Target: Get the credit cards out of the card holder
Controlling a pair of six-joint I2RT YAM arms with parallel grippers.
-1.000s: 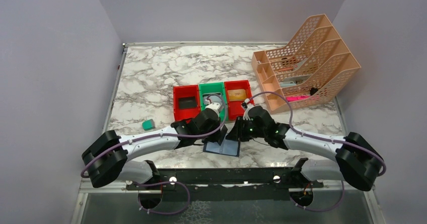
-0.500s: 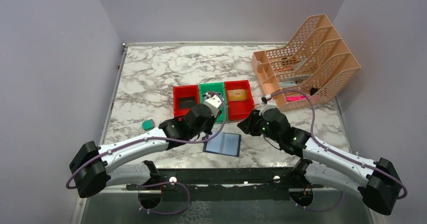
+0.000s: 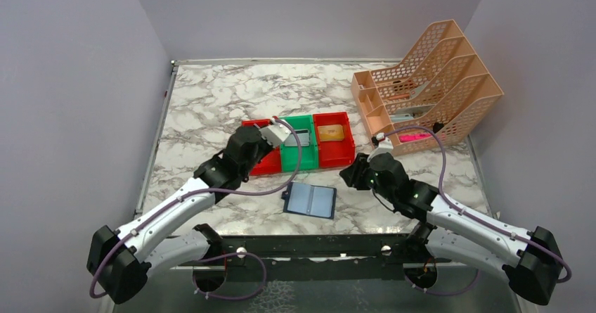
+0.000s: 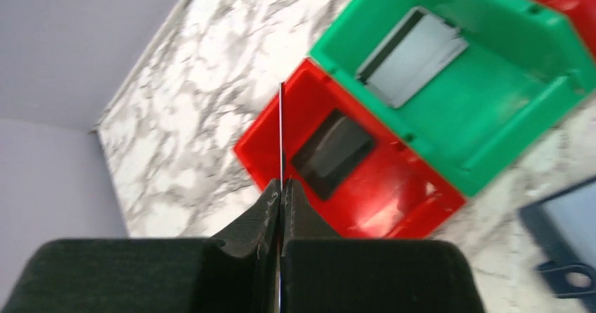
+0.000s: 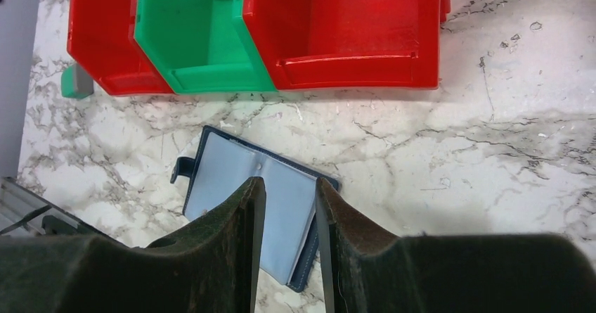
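The left fingers (image 4: 281, 190) were pinched shut on a thin card (image 4: 281, 130), seen edge-on as a dark upright line, so its colour could not be told. In the left wrist view that edge crossed the outer wall of the left red bin (image 4: 393, 186), where a black card (image 4: 332, 155) lay flat on the floor. Touching that bin was a green bin (image 4: 506, 102) with a silver-grey card (image 4: 411, 56) lying in it. A right red bin (image 3: 336, 157) closed the row on the far side and held a gold card (image 3: 334, 132). From above, the left arm reached across the left red bin and hid most of it. The right fingers (image 5: 288, 183) were parted a little with nothing between them. They hung well above the table, to the right of the card holder (image 3: 310, 200), and in the right wrist view they covered part of it. The card holder lay open and flat on the marbled table (image 3: 211, 102), its pale inner pockets facing up and its snap tab on the left. It sat just in front of the three bins, apart from them, between the two arms. A peach mesh file rack (image 3: 436, 74) stood at the far right of the table, close beside the right red bin, with a few small items in its trays.
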